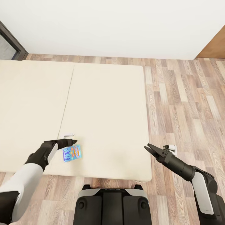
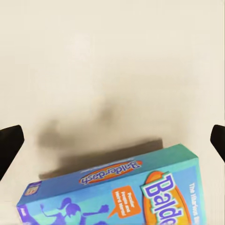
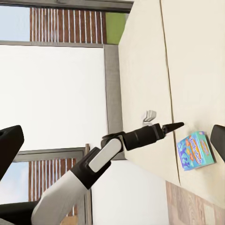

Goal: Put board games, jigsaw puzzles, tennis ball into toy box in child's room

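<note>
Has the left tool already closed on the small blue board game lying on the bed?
No. In the head view the left tool hovers just above the blue board game, which lies flat on the bed, ungripped.

bed (image 1: 106, 103) open, game (image 1: 72, 153) alone (unobstructed)

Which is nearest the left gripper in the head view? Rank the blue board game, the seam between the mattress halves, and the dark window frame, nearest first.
1. Blue board game, lying on the bed right beside the left gripper.
2. Mattress seam, running away across the bed.
3. Window frame, at the far wall, on the left.
</note>
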You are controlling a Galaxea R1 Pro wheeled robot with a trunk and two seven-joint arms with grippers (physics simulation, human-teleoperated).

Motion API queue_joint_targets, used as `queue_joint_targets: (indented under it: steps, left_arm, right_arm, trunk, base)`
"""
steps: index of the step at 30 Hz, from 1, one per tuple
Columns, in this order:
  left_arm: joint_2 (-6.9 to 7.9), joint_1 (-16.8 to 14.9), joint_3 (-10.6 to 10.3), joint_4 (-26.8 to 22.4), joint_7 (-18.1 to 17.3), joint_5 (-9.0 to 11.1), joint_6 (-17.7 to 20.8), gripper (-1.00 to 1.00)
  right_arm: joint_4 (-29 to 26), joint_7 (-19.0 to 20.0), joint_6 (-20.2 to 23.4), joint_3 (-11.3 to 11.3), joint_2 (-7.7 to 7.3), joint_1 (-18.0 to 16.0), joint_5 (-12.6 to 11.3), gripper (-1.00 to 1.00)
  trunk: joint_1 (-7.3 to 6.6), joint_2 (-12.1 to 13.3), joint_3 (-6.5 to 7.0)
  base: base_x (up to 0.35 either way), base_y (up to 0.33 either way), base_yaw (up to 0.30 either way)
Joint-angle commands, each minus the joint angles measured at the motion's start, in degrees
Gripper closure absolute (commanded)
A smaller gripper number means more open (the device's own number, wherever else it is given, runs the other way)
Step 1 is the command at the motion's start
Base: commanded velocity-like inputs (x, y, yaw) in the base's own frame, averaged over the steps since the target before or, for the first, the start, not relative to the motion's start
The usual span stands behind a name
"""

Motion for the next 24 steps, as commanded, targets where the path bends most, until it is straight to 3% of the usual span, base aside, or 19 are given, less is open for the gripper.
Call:
queue_joint_targets:
  steps: [1,13,24]
  left_arm:
    - [0.2,-0.01,0.13,-0.08,-0.12,0.52,0.57,-1.0]
    - [3.37,0.14,0.19,0.14,-2.03,0.59,7.14,-1.0]
    - [3.72,0.85,0.12,3.33,-2.55,0.6,9.0,-1.0]
  right_arm:
    - [-0.01,0.22,0.21,-0.05,0.0,-0.03,0.11,-1.0]
    - [0.06,0.22,0.21,-0.11,-0.07,-0.03,0.11,-1.0]
    - [0.31,0.22,0.2,-0.05,-0.01,-0.03,0.21,-1.0]
  trunk:
    - [0.03,-0.08,-0.06]
    - [0.03,-0.08,-0.06]
    - [0.03,-0.08,-0.06]
  base:
    - [0.0,0.0,0.0]
    - [0.0,0.0,0.0]
    - [0.0,0.0,0.0]
